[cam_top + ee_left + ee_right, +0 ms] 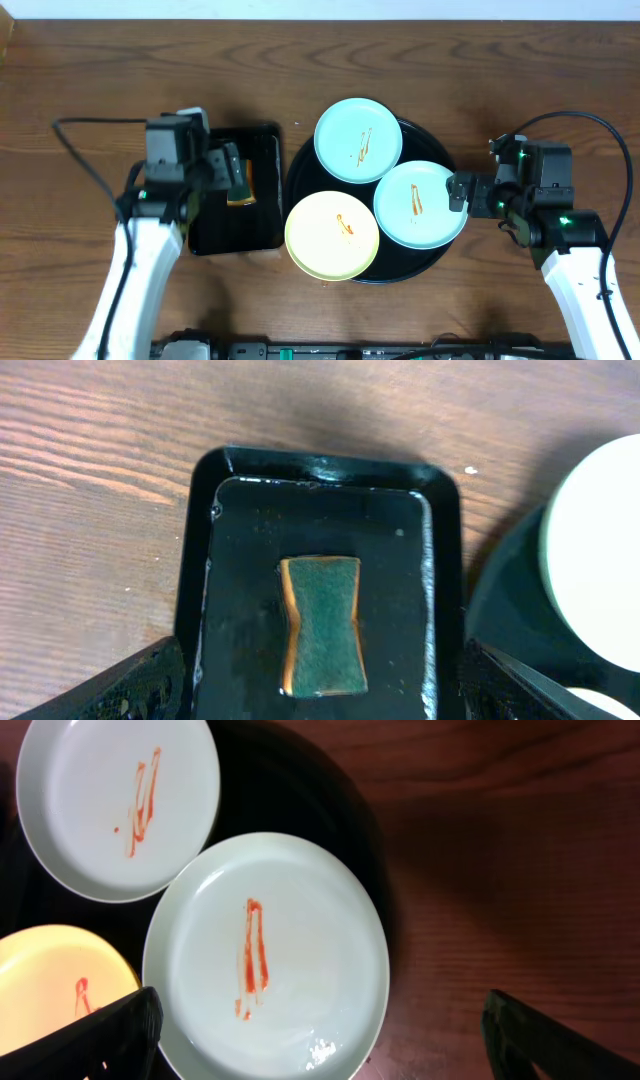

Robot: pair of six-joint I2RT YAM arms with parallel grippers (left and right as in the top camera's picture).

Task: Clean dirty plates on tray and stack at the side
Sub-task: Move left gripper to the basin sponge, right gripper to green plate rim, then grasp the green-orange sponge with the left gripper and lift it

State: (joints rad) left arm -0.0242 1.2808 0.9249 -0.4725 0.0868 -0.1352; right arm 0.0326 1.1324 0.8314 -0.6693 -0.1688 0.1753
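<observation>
Three plates lie on the round black tray (432, 150): a mint-blue plate (358, 139) at the back, a mint-blue plate (420, 203) at the right and a yellow plate (332, 235) at the front left. Each has an orange sauce smear. My right gripper (457, 192) is open at the right plate's edge; in the right wrist view the gripper (320, 1045) spans that plate (300, 960), with the back plate (110, 800) and the yellow plate (50, 980) at the left. My left gripper (232, 172) is open over a green sponge (322, 622).
The sponge lies in a smaller rectangular black tray (265, 215) left of the round tray; the rectangular tray also shows in the left wrist view (235, 560). Bare wood tabletop (100, 70) lies around both trays.
</observation>
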